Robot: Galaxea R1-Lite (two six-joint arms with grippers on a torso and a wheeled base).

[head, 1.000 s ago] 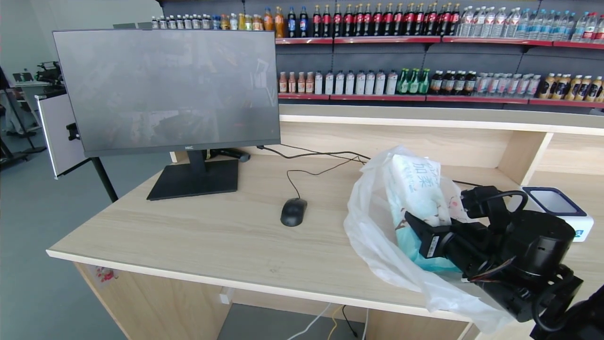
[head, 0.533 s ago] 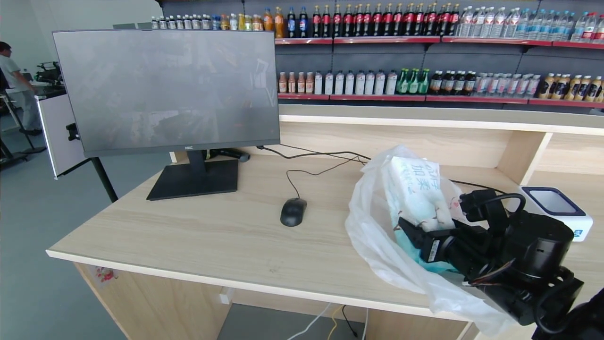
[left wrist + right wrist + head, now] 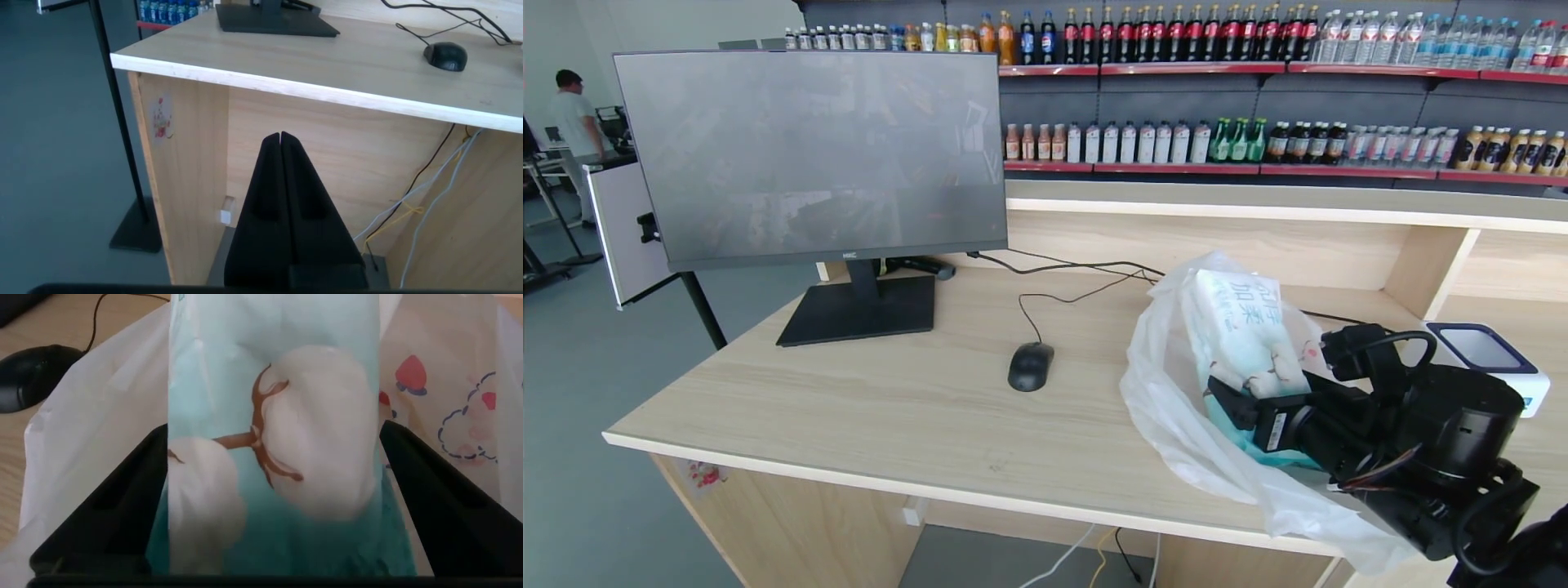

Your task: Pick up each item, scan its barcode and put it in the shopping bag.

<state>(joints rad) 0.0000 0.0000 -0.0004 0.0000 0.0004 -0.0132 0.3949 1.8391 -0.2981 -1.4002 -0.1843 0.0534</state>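
Note:
A white and teal tissue pack [image 3: 1241, 327] stands tilted inside the translucent white shopping bag [image 3: 1168, 392] on the right part of the counter. My right gripper [image 3: 1245, 400] reaches into the bag's mouth and is open around the pack's lower end. In the right wrist view its black fingers [image 3: 122, 506] stand open on both sides of the pack [image 3: 278, 457], with the bag [image 3: 73, 457] around them. A pale item printed with strawberries [image 3: 458, 408] lies beside the pack in the bag. My left gripper [image 3: 281, 139] hangs shut and holding nothing, in front of the counter's front edge.
A white barcode scanner [image 3: 1486, 359] stands right of the bag. A black mouse [image 3: 1030, 366] with its cable lies mid-counter, and a monitor [image 3: 809, 155] stands at the back left. A raised wooden ledge [image 3: 1258, 212] borders the counter's far side.
My right gripper has opened wider around the tissue pack in the bag. The left arm has not moved.

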